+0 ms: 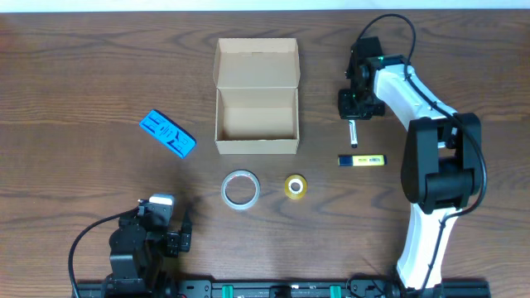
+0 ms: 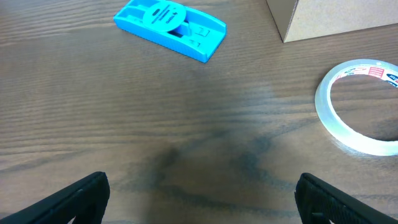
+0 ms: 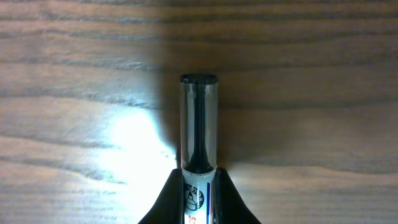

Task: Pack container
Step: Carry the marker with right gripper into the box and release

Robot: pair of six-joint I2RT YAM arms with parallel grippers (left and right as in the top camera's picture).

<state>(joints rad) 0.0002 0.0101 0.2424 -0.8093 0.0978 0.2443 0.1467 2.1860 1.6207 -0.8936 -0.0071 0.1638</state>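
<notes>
The left arm sits folded at the near edge, its end effector (image 2: 200,190) spread apart above the worktop (image 2: 186,118). The right arm stretches far, end effector (image 3: 199,194) clamped on a marker (image 3: 199,124). The container (image 1: 257,146) stands open to its left, apart.

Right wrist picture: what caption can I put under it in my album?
The right gripper pinches a clear-capped marker over the wooden table.
</notes>
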